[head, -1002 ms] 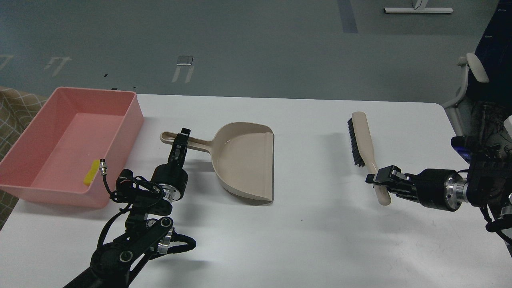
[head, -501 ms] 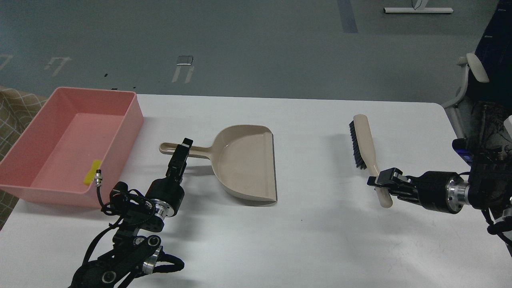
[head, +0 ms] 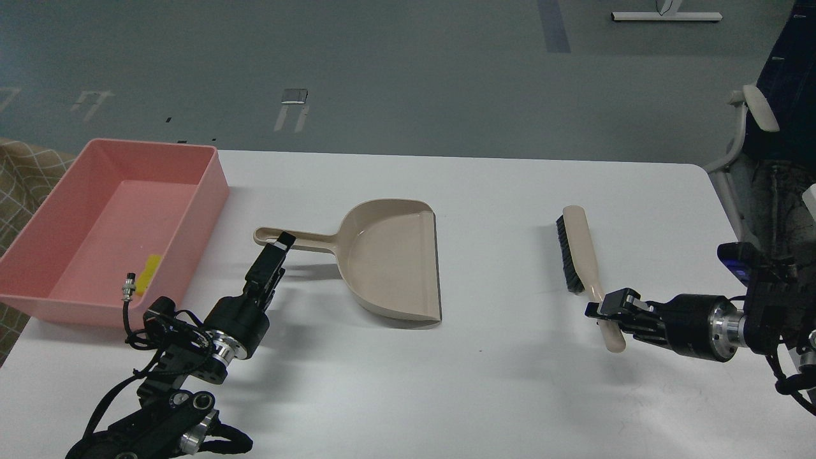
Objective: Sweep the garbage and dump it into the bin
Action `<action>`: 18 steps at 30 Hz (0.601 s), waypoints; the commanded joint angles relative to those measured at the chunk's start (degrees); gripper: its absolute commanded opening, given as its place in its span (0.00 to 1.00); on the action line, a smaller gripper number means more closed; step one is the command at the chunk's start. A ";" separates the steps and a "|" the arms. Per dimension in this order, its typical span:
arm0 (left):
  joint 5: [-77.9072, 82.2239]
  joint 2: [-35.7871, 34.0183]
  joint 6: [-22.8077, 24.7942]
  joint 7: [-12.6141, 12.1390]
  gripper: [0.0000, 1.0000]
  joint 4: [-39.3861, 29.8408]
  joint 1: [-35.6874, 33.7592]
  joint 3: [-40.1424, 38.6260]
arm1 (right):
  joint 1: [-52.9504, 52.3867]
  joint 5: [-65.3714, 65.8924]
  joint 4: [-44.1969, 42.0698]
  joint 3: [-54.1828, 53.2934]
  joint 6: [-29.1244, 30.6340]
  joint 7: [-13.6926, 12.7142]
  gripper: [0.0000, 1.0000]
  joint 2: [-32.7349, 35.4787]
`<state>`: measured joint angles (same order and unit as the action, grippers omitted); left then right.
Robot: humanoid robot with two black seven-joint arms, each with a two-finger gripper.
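The pink bin (head: 213,182) stands at the table's back left. A yellow sponge scrap (head: 151,271) lies inside it near the front wall; the beige strip is out of view. The beige dustpan (head: 392,255) lies flat on the table, handle pointing left. My left gripper (head: 282,241) has its tip at the near edge of that handle; it is dark and seen edge-on, so its fingers cannot be told apart. My right gripper (head: 602,311) is shut on the handle of the beige black-bristled brush (head: 583,245), which is tilted with its bristles to the left.
The white table (head: 497,382) has its far edge behind the bin and the dustpan. A chair (head: 755,121) and dark equipment stand past the table's right edge. A checked cloth (head: 19,172) lies to the left of the bin.
The dustpan came down a little toward me, then stayed still. My left arm has drawn back toward me and left. My right gripper has moved the brush nearer to me.
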<state>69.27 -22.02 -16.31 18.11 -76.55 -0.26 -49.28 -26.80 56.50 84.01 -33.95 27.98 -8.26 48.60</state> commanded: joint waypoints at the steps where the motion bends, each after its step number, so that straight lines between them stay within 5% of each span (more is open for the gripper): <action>1: -1.33 -0.92 1.98 0.52 0.98 -1.58 0.34 -0.02 | 0.52 0.10 -0.08 0.03 0.02 -0.01 0.19 0.09; 2: -2.03 -1.10 2.34 0.70 0.98 -2.02 0.43 -0.02 | 0.52 0.10 -0.17 -0.06 0.02 -0.09 0.34 0.09; 3: -2.04 -1.10 2.34 0.70 0.98 -2.02 0.43 -0.02 | 0.52 0.10 -0.17 -0.06 0.02 -0.09 0.34 0.09; 5: -2.39 -1.71 2.51 0.79 0.98 -2.20 0.43 -0.02 | 0.52 0.10 -0.08 -0.59 0.02 -0.09 0.64 0.27; 8: -2.39 -2.59 2.60 0.79 0.98 -2.46 0.43 -0.02 | 0.52 0.02 0.10 -0.94 0.02 -0.18 0.82 0.44; 11: -2.48 -3.82 3.56 0.88 0.98 -3.51 0.61 -0.11 | 0.69 -0.07 1.06 -1.20 0.02 -0.27 0.92 1.49; 18: -2.74 -7.94 7.08 1.84 0.98 -8.69 4.99 -1.34 | 1.57 -0.16 5.01 -1.29 0.02 -0.18 0.95 7.55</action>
<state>66.59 -28.08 -10.62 19.48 -82.88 2.73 -50.05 -25.49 56.36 87.56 -35.15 28.02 -8.51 53.21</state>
